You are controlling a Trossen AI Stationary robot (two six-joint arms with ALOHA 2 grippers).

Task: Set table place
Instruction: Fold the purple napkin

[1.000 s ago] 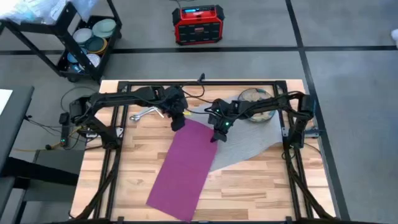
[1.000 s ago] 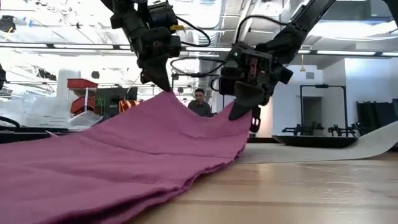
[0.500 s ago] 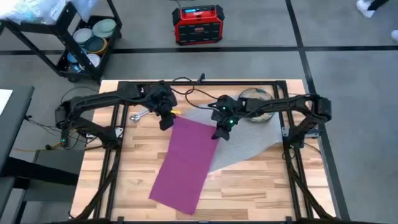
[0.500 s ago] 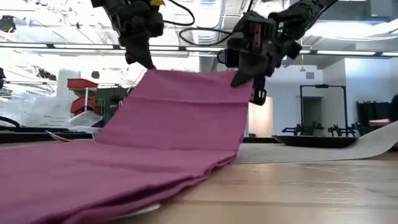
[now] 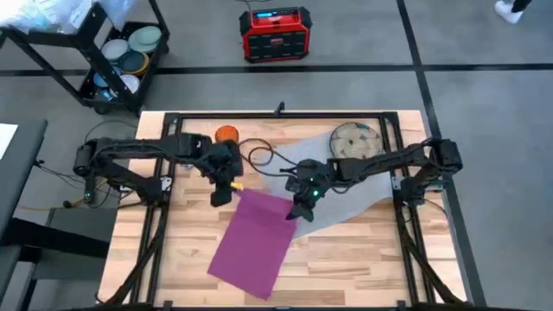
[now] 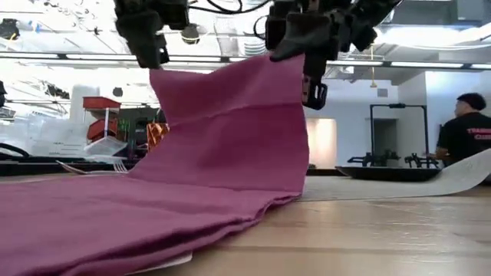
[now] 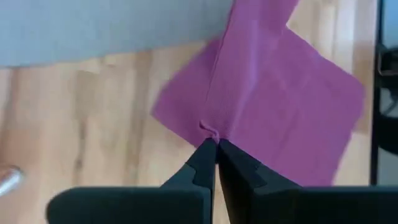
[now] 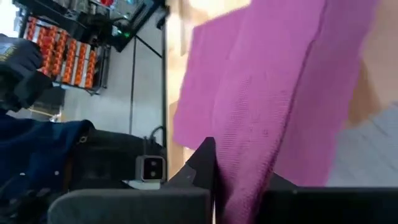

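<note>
Both your grippers, left gripper and right gripper, pinch the magenta napkin by its upper corners, fingers closed on cloth, centre frame over the worktop. Keep both corners level as you fold.

Grey floor crossed by dark seam lines surrounds the work area, with a red and black box-shaped device standing on it and a black wheeled cart nearby holding stacked round dishes. The low view looks into a bright hall with white walls, ceiling strip lights and exposed ducting. A red bin on a rack stands to one side, and a person in a black shirt to the other.
</note>
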